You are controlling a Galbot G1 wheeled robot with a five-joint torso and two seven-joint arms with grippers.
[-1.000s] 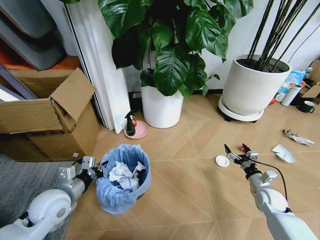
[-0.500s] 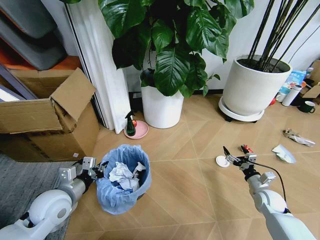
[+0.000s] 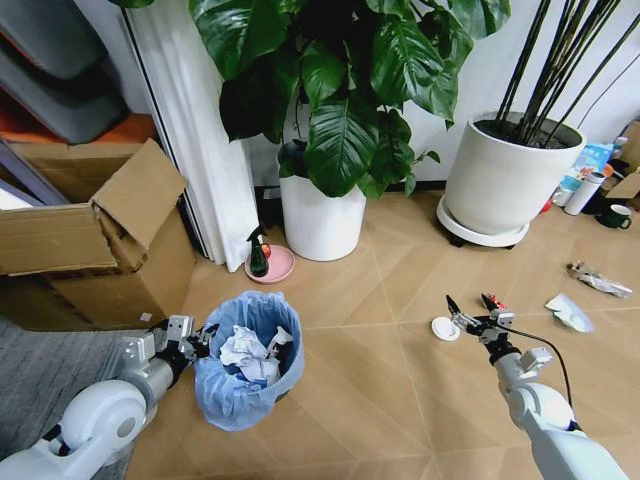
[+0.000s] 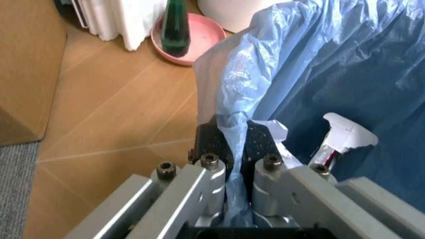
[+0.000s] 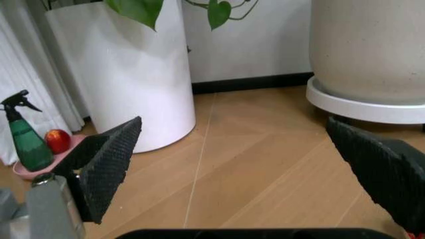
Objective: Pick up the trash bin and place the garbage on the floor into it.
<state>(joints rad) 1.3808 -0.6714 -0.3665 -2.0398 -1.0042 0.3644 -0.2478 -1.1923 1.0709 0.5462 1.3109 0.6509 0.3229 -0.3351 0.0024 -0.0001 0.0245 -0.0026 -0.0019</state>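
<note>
Trash bin [image 3: 246, 358] at 7 o'clock on floor, left gripper [image 4: 234, 149] pinching only its blue liner rim; thin bag may slip or tear if lifted; right gripper [image 3: 474, 313] spread wide, empty, beside white disc [image 3: 445, 328] at 4 o'clock.

Trash bin [image 3: 244, 366] on the floor at left, cardboard box [image 3: 95, 245] behind it. Disc [image 3: 445, 329] lies right of the bin. Paper scrap [image 3: 569, 311] lies farther right, before the large pot [image 3: 505, 180].
</note>
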